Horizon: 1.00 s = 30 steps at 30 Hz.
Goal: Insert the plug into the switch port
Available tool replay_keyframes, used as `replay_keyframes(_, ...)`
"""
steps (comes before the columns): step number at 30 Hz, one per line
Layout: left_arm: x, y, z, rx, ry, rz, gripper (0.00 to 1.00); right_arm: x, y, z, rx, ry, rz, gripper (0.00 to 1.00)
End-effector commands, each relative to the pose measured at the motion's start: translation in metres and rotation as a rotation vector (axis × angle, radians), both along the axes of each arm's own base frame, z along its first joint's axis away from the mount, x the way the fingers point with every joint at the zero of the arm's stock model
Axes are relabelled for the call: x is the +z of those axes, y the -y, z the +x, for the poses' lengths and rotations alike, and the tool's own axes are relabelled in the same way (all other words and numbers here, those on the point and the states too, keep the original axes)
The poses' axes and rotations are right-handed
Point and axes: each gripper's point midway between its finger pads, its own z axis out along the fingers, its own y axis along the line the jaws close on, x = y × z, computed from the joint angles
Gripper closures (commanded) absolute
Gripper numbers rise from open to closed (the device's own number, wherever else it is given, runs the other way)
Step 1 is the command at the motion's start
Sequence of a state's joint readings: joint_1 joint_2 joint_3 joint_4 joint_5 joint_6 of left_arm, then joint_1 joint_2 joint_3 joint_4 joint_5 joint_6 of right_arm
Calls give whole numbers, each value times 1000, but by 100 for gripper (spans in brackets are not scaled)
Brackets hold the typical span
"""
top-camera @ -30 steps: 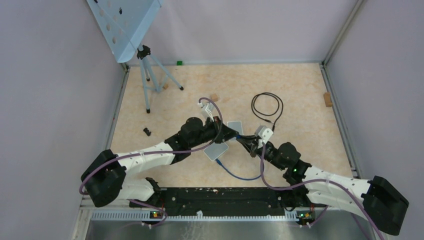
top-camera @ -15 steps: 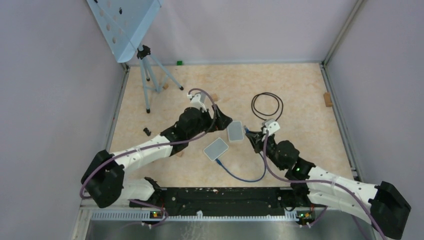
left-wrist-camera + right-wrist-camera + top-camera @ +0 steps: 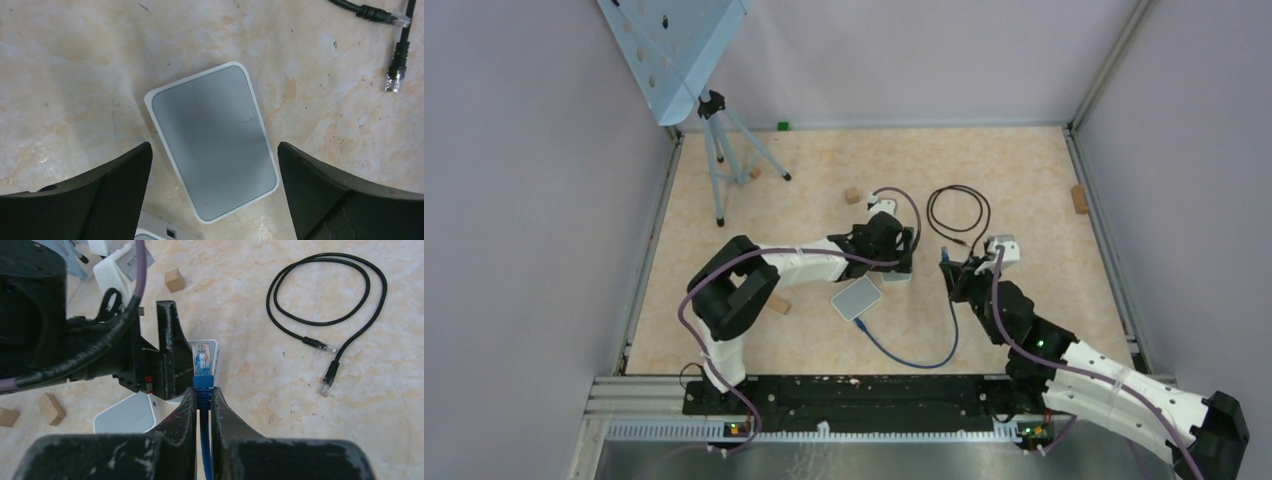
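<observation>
Left arm swings in over the switch while the right backs off with the plug

In the last second the arms have parted from their huddle at mid-bench. The left one has now come across, and its left fingers point(image 3: 117, 185) hang spread wide either side of the grey switch point(image 3: 212, 142), touching nothing. The right fingers point(image 3: 182, 415) have drawn back to the right, pressed tight on the blue plug point(image 3: 201, 362), whose clear tip points to the back of the bench, above and to the right of the switch, not yet in. A second switch point(image 3: 856, 298) nearby already carries the blue cable point(image 3: 914, 352). To my eye this is a reset: the left looks set to steady the switch before the plug goes in. I cannot make out the port itself.
</observation>
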<state>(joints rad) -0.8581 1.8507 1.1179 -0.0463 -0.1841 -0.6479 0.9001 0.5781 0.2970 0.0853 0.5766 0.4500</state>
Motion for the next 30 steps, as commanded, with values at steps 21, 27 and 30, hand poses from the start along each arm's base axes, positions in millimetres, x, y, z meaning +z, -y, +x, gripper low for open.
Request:
replay_keyframes(21, -49, -14, -28, -313, 57, 338, 38, 9, -2, -14, 98, 31, -19, 100)
replay_keyframes(27, -43, -25, -52, -486, 97, 262, 42, 12, -25, -28, 292, 131, -58, 100)
replay_keyframes(30, -36, -24, -60, -552, 114, 202, 35, 10, -37, -36, 376, 154, -57, 100)
